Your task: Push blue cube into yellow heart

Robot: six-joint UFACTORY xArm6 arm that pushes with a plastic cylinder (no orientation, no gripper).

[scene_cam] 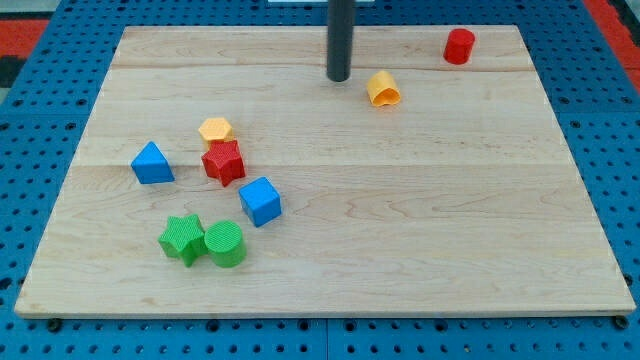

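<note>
The blue cube lies left of the board's middle, toward the view's bottom. The yellow heart lies near the view's top, right of centre. My tip stands on the board just left of the yellow heart, with a small gap between them. It is far above and to the right of the blue cube.
A red star and a yellow hexagon lie up-left of the blue cube. A blue triangle lies further left. A green star and green cylinder lie below-left. A red cylinder sits top right.
</note>
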